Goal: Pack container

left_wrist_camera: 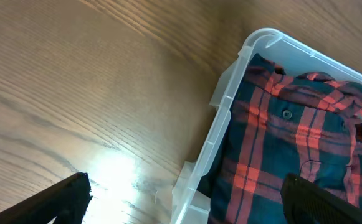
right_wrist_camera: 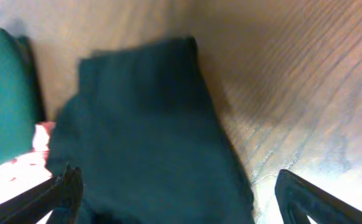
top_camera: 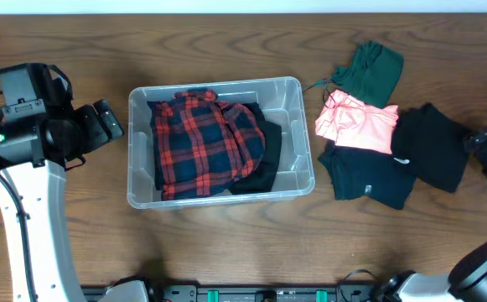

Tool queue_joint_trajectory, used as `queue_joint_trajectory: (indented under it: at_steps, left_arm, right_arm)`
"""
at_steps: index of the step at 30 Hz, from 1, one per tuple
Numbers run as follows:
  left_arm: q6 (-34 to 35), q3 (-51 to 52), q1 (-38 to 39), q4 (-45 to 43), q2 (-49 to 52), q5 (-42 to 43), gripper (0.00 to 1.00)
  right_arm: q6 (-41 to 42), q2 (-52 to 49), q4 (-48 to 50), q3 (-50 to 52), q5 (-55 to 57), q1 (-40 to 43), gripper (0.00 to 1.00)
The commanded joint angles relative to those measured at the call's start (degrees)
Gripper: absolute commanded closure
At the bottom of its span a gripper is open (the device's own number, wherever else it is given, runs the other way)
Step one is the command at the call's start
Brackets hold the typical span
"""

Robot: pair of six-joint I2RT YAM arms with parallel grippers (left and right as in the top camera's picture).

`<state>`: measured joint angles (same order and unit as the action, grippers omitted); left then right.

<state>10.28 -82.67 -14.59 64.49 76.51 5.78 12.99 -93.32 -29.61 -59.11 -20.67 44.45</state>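
Container (top_camera: 297,155) on desk (top_camera: 84,50), plaid shirt (top_camera: 201,143) inside; left tool (left_wrist_camera: 185,186) beside it, right tool (right_wrist_camera: 177,177) over dark garment (right_wrist_camera: 143,112), both spread wide and empty

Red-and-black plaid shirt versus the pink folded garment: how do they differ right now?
The red-and-black plaid shirt lies inside the clear plastic container. The pink folded garment lies outside it, on the wooden table. The plaid shirt is checked in red and dark, while the pink garment is plain. The plaid shirt spreads wider and looks bunched, while the pink garment is smaller and flatter. Both are soft clothing.
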Motion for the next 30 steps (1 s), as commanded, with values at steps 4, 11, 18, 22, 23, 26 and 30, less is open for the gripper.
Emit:
queue_joint_trajectory:
  at_steps: [4,11,18,22,23,26,30]
  left_arm:
    - [-0.74,-0.81,-0.28,0.2,0.26,-0.28,0.02]
    - [-0.74,-0.81,-0.28,0.2,0.26,-0.28,0.02]
    - [-0.74,-0.81,-0.28,0.2,0.26,-0.28,0.02]
    - [-0.74,-0.81,-0.28,0.2,0.26,-0.28,0.02]
    - [-0.74,-0.81,-0.28,0.2,0.26,-0.28,0.02]
    - [-0.74,-0.81,-0.28,0.2,0.26,-0.28,0.02]
    - [-0.74,-0.81,-0.28,0.2,0.26,-0.28,0.02]
  right_arm:
    - [-3.17,-6.08,-0.87,-0.68,-1.46,0.96,0.05]
    - [-7.74,-12.13,-1.14,-0.68,-7.17,0.96,0.08]
    - [-11.41,-19.41,0.48,-0.68,-13.49,0.94,0.26]
    - [-11.41,-23.41,0.48,-0.68,-13.49,1.09,0.36]
    - [-11.41,-24.28,0.39,-0.68,-13.53,1.09,0.41]
    - [-11.41,-25.53,0.17,-0.68,-14.97,1.07,0.56]
    - [-11.39,-24.48,0.24,-0.79,-18.32,1.07,0.74]
